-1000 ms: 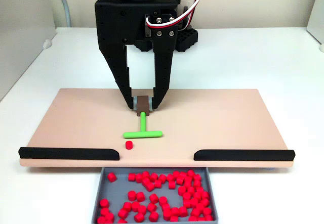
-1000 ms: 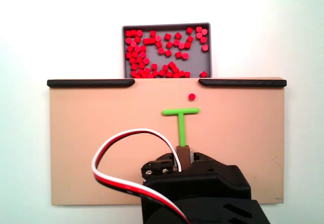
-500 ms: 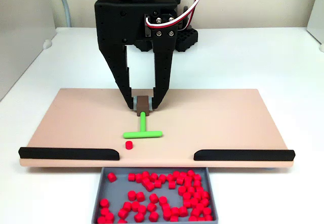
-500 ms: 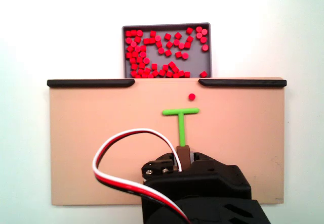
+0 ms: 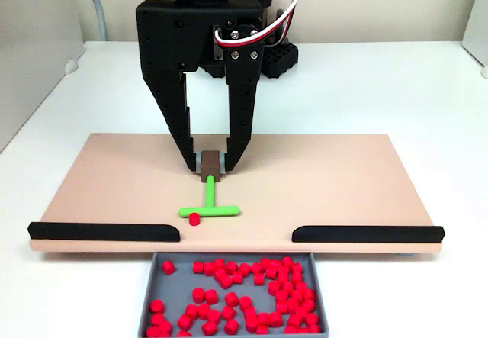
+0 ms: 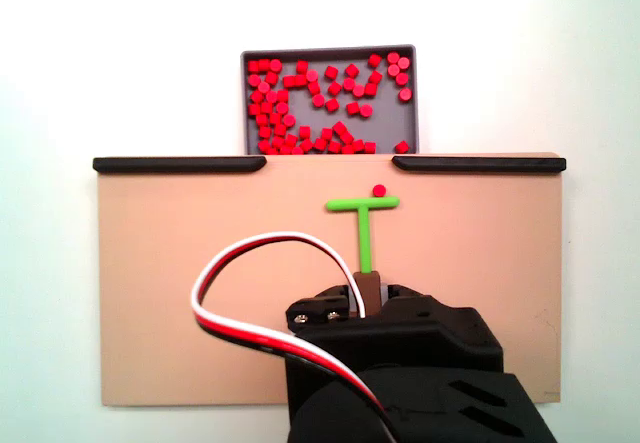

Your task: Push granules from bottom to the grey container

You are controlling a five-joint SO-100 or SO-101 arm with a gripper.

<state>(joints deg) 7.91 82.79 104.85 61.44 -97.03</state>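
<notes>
Pinching the green T-tool's point(image 5: 209, 201) stem, the end effector point(image 5: 209, 164) sets its crossbar against one stray granule point(image 5: 194, 218), directly between the crossbar and the grey container point(image 5: 232, 263).

White tabletop point(image 5: 366, 86), pale wall point(image 5: 381, 2) behind, even light
</notes>
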